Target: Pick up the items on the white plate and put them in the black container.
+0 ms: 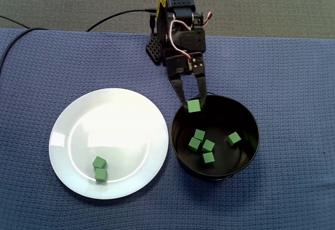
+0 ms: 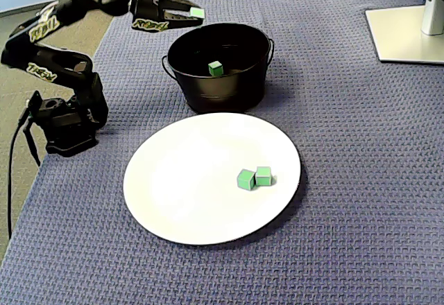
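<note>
The task items are small green cubes, uniform in colour, matte and sharp-edged. Two of them lie on the white plate [image 1: 78,115], in its lower-left part as the fixed view from above shows it: an upper cube [image 1: 99,162] and a lower cube [image 1: 101,174], touching each other and near the rim. The side-on fixed view shows the same pair side by side on the plate, one of them at [image 2: 245,179]. The plate is round, glossy and shallow, and sits just beside the black container [image 1: 246,162] without overlapping it. The container is a round, straight-walled pot; the side-on fixed view shows a wire handle at its rim [image 2: 229,104]. Five loose cubes rest on its floor: three are bunched near the centre, with one of these at [image 1: 199,134], a fourth lies just below the bunch, and a fifth stands apart toward the right wall [image 1: 234,138]. The side-on fixed view shows only one cube inside [image 2: 216,68]. The gripper [image 1: 193,103] is clamped on a held cube [image 1: 194,106]. Its fingers [image 1: 178,91] are spread only to the width of the cube and press its opposite faces. In the view from above, the held cube lies over the container's rim on the side nearest the arm. In the side-on fixed view, the gripper [image 2: 194,14] carries the held cube [image 2: 198,13] higher than the rim, clear of it. Plate, container and arm base stand on a blue cloth [image 1: 293,83].
</note>
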